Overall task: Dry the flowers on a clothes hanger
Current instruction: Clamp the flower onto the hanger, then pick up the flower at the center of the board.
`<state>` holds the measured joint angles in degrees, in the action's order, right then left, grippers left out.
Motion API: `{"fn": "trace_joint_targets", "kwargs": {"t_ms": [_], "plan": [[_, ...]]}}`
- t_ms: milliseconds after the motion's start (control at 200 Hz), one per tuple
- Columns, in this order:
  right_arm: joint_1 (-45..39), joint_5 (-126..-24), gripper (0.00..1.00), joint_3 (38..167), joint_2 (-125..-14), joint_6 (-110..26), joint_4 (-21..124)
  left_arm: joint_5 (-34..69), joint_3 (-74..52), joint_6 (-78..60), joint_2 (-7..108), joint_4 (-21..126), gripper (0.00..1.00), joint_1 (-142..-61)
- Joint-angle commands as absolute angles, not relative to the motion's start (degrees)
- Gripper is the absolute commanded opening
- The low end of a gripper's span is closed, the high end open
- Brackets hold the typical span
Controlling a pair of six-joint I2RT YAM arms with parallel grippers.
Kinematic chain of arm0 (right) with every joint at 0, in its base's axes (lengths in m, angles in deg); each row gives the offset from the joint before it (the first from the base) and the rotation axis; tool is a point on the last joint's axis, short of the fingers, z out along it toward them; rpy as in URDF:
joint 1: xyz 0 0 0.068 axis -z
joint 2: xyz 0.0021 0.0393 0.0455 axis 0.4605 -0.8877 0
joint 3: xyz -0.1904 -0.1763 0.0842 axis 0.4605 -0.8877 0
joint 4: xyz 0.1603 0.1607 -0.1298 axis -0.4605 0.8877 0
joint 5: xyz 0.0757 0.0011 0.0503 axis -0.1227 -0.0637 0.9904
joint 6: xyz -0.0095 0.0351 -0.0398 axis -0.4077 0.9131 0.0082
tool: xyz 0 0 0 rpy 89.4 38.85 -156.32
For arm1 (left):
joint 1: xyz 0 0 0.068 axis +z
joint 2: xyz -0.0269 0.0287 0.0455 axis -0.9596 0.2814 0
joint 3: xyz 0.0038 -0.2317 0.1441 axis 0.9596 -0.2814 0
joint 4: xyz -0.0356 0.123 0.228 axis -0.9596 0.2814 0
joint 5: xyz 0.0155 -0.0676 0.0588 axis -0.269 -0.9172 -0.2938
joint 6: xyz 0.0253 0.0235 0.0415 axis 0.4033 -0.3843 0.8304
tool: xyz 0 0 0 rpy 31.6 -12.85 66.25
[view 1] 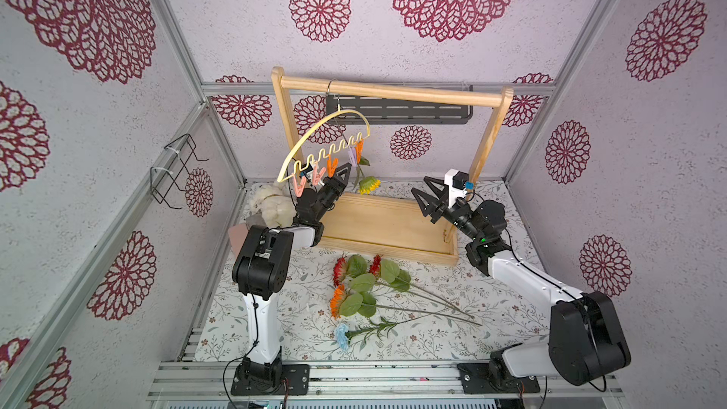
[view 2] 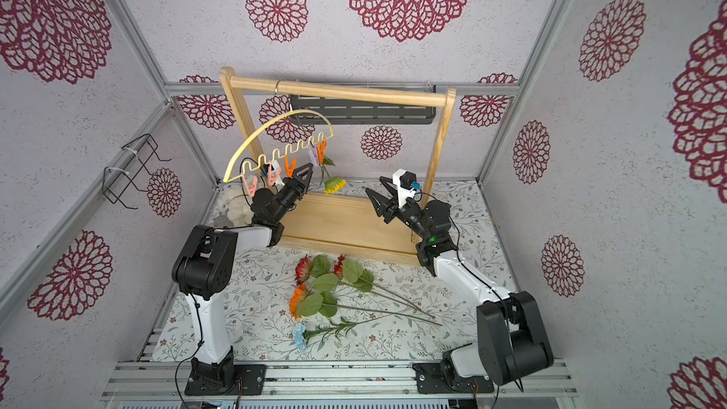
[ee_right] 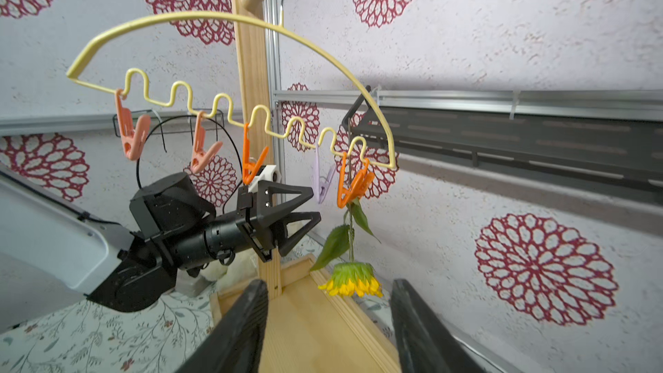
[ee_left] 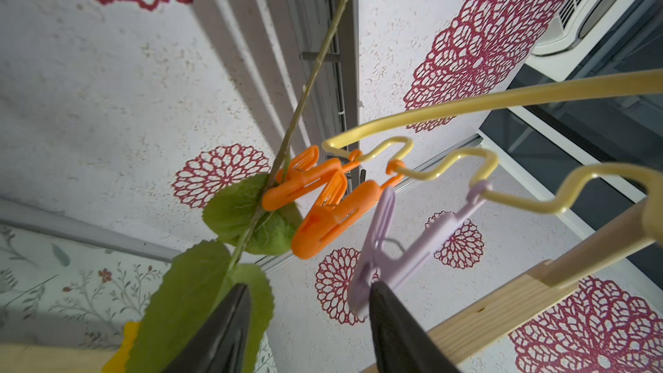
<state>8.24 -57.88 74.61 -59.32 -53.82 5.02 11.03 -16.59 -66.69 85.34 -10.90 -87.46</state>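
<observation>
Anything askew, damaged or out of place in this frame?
The pale yellow arc-shaped clothes hanger hangs tilted, lower at the end where an orange clothespin holds the upside-down yellow flower. Nothing else stands out.

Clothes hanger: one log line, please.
yellow artificial flower: pinned on pale yellow wavy hanger | four flowers: lying loose | left claw: open | right claw: open
</observation>
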Motion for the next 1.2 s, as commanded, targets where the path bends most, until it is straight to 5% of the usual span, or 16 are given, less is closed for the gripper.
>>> {"fn": "trace_joint_targets", "kwargs": {"t_ms": [0, 465, 846, 1196], "plan": [[8.21, -57.40, 0.59, 74.22, -55.26, -61.88, 17.09, 11.12, -20.63, -64.91, 82.22, -11.80, 0.58, -85.31], [0.91, -63.23, 0.63, 72.86, -48.84, -88.61, 48.50, 7.56, -40.48, -56.97, 68.83, -6.77, 0.58, -83.67], [-3.08, -61.45, 0.69, 70.66, -56.41, -90.60, 53.69, 7.86, -49.85, -39.72, 47.82, 20.15, 0.60, -83.12], [-3.44, -68.92, 0.61, 72.96, -62.23, -95.84, 71.56, 15.37, -48.95, -21.83, 33.67, 44.19, 0.65, -82.45]]}}
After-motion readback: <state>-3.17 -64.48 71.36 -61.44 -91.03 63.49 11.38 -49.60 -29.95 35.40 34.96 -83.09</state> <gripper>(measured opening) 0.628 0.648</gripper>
